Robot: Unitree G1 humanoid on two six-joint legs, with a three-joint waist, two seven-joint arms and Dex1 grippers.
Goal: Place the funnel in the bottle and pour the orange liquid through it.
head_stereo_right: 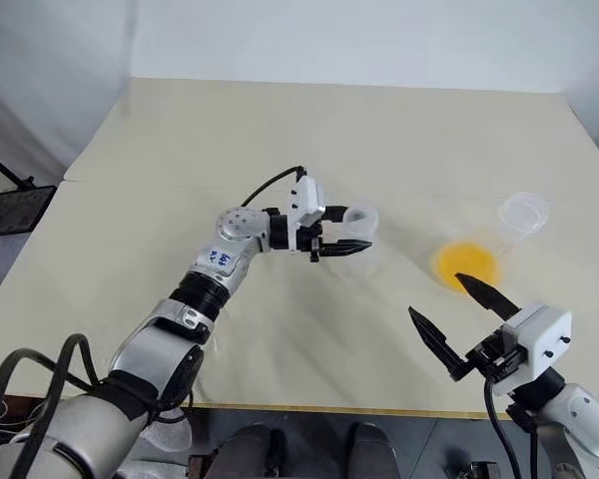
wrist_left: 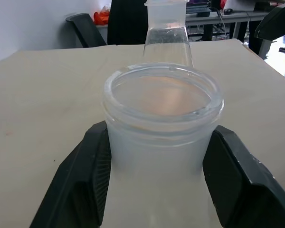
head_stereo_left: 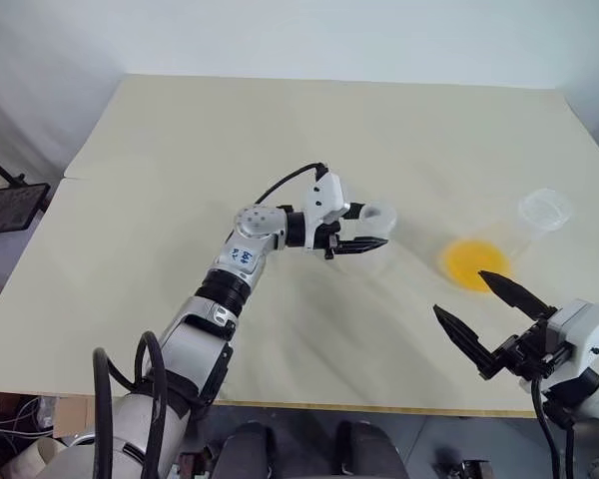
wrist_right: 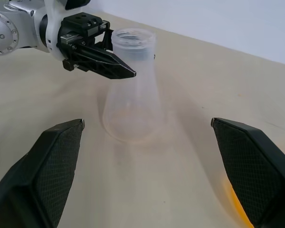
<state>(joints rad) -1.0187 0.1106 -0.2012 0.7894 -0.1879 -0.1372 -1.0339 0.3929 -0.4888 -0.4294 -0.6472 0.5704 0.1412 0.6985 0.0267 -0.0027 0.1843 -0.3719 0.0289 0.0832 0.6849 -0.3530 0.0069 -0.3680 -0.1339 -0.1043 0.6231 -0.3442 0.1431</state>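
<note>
My left end effector (head_stereo_left: 364, 242) sits level around the neck of a clear conical flask (wrist_right: 130, 95), which stands upright near the middle of the table (head_stereo_left: 180, 150). Whether it clamps the neck or merely flanks it, I cannot tell. My right end effector (head_stereo_left: 484, 309) hangs near the table's front right edge, spread wide and holding nothing. The orange liquid (head_stereo_left: 472, 261) lies just beyond it, in the bottom of a clear vessel (head_stereo_left: 545, 210) well apart from the flask.
</note>
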